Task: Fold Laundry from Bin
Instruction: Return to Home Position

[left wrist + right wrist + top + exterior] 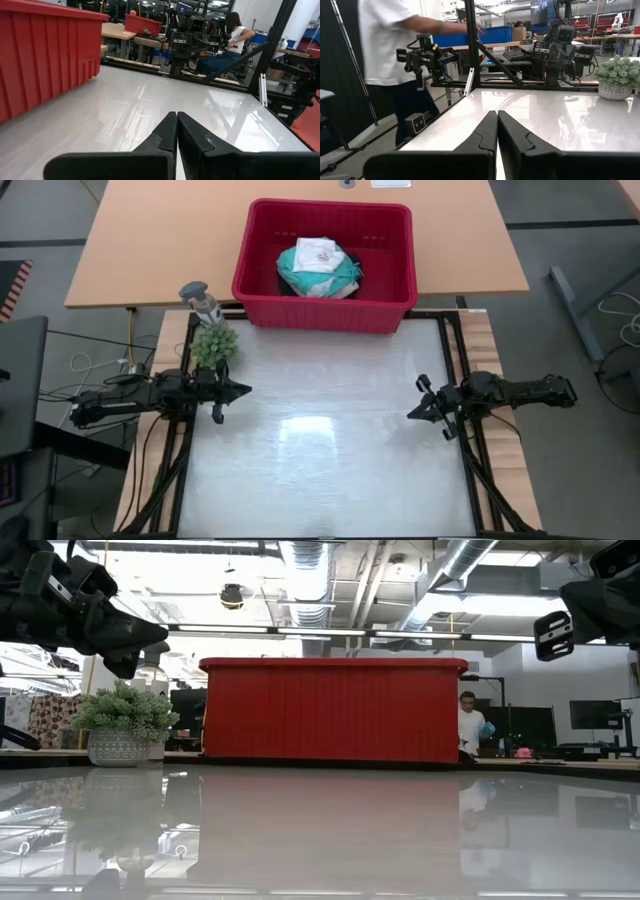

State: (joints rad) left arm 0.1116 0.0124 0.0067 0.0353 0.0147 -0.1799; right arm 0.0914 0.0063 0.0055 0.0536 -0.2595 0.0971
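Observation:
The red bin stands at the far edge of the white table, its long wall facing me in the low view. Inside it lies the laundry, a heap of white, teal and black cloth. My left gripper hovers shut above the table's left side, pointing right, holding nothing. My right gripper hovers shut above the right side, pointing left, also holding nothing.
A small green plant in a grey pot stands at the table's far left, close to my left arm. Black frame rails run along the table's sides. A person stands beyond the table's near side.

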